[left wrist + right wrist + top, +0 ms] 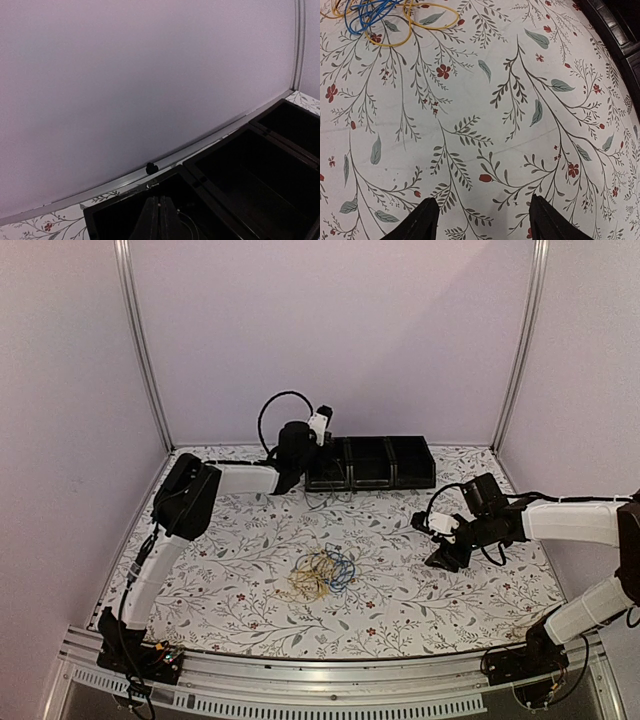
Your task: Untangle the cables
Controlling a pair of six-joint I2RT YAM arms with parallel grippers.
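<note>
A tangle of thin cables [322, 575], yellow-orange, blue and dark, lies on the floral table mid-front. Its blue loops [370, 14] and yellow loops [431, 24] show at the top left of the right wrist view. My left gripper [300, 478] hangs over the left compartment of the black tray [370, 483]. Its fingers are pressed together [160, 199], with a thin whitish cable [187, 218] looping beside them into the compartment. My right gripper [440, 558] is open and empty [483, 199], low over bare tablecloth to the right of the tangle.
The black tray [220, 150] has three compartments and stands against the back wall. Purple walls with metal corner posts [140, 340] close in the table. A metal rail [330, 670] runs along the front edge.
</note>
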